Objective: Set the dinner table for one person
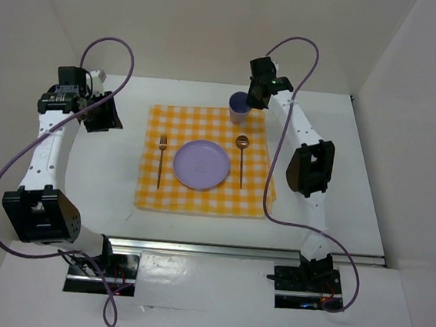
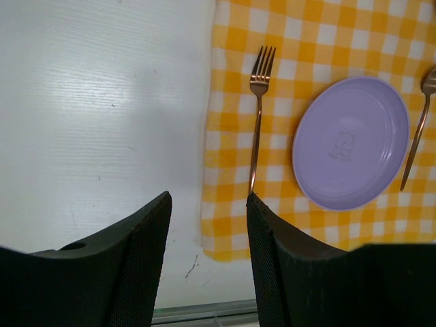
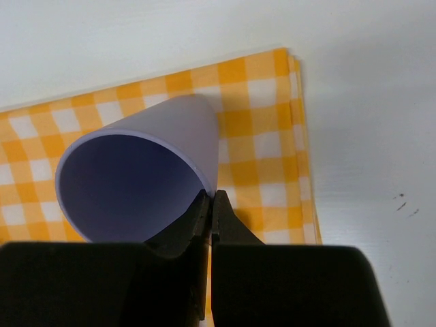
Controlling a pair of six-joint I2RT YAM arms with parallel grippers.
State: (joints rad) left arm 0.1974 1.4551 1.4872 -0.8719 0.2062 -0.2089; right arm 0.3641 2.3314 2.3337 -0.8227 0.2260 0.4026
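Pinching rim of purple cup (image 3: 136, 170) with right gripper (image 3: 211, 216), fingers nearly together, at upper-right corner of yellow checked cloth (image 1: 199, 200); holding left gripper (image 2: 208, 197) part open, gripping nothing, over bare white dinner table (image 1: 115, 184) filling mid-frame, left of cloth; on cloth, left to right: fork (image 1: 160, 160), purple plate (image 1: 201, 164), spoon (image 1: 241, 162).

Bright, even light, soft shadows, pale sheen on the dinner table (image 2: 88, 95)
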